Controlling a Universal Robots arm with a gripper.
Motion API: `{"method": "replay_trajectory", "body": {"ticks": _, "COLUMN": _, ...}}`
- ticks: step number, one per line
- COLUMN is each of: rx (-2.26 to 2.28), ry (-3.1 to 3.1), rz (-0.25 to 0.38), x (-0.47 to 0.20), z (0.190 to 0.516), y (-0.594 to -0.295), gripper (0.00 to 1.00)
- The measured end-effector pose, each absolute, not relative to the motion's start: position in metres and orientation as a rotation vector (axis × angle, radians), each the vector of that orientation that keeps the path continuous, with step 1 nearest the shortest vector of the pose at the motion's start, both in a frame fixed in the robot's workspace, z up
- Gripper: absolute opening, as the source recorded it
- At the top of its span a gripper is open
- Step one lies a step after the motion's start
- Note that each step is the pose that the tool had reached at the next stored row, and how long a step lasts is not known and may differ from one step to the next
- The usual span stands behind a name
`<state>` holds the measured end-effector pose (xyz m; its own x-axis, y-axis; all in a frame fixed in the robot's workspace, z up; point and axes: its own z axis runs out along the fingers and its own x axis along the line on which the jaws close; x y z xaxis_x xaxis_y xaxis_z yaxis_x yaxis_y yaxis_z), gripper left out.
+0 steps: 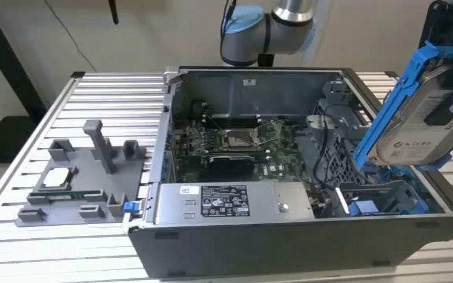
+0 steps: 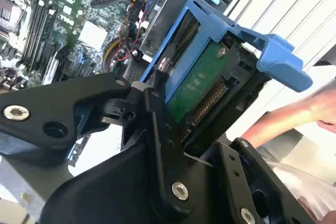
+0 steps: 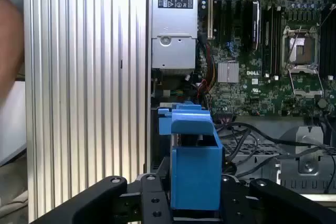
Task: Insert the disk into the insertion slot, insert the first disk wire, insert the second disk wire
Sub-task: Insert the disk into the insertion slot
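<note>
- A slatted aluminium table (image 1: 92,88) is carrying everything here, with the open computer case (image 1: 289,247) lying on it, its inside facing up so I can work from above.
- My gripper (image 3: 193,198) is hanging over the case's corner on the exterior view's right, and its jaws are clamping both flat sides of the disk (image 1: 427,127).
- I'm gripping it by the flat faces of the drive body. In my judgement that leaves the lower edge free to lead.
- The disk is standing nearly on edge and leaning a little, label facing outward. In the second wrist view its green circuit board is facing the camera.
- Directly below my gripper the insertion slot (image 1: 384,197) is waiting, a grey perforated bay with blue fittings. The disk is hanging clear above it, not yet entering.
- Holding it edge-down makes sense to me, because the bay is narrow and about as wide as the drive.
- Dark cables (image 3: 252,140) are looping just beside the bay, under my load, so I'm reading that as the snag risk.
- Farther from my gripper, the labelled power-supply box (image 1: 226,203) and the motherboard (image 1: 235,144) are filling the rest of the case.
- A person's hand (image 2: 320,111) is showing out beyond the disk, off the case side.
- Well away from me, a grey fixture (image 1: 77,188) is sitting on the table.
</note>
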<state>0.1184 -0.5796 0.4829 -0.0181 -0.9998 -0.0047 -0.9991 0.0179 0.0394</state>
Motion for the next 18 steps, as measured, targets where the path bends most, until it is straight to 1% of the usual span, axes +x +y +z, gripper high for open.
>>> {"method": "replay_trajectory", "body": {"ticks": 9, "rx": 2.184, "ry": -2.224, "rz": -0.049, "x": 0.1184, "z": 0.4825, "y": -0.5796, "gripper": 0.0}}
{"method": "replay_trajectory", "body": {"ticks": 18, "rx": 2.185, "ry": -2.225, "rz": -0.048, "x": 0.1205, "z": 0.4748, "y": -0.5796, "gripper": 0.0}}
